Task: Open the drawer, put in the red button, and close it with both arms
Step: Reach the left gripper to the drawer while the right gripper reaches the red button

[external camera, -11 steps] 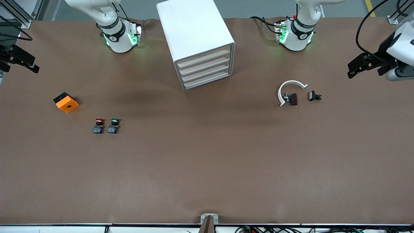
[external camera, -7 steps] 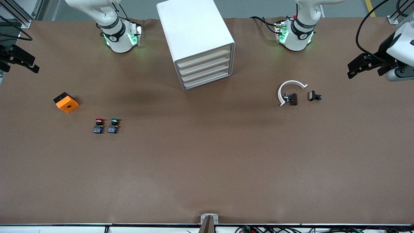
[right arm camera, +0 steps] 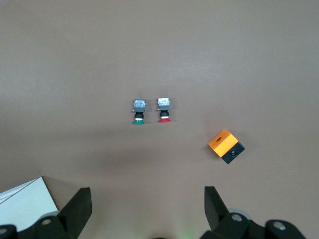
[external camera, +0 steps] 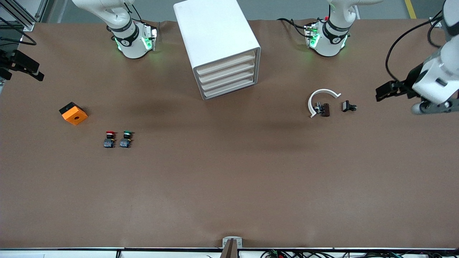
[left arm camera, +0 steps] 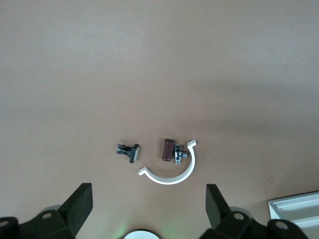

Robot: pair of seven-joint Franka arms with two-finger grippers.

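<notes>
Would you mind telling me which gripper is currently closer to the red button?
The right gripper, open at the right arm's end of the table, past the orange block from the red button. The left gripper, also open, hangs near the other end, by the white clip.

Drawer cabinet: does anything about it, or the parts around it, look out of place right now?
The drawer cabinet sits skewed on the table, its four drawers shut. The red button and green button lie on their sides. Nothing looks spilled or damaged.
</notes>
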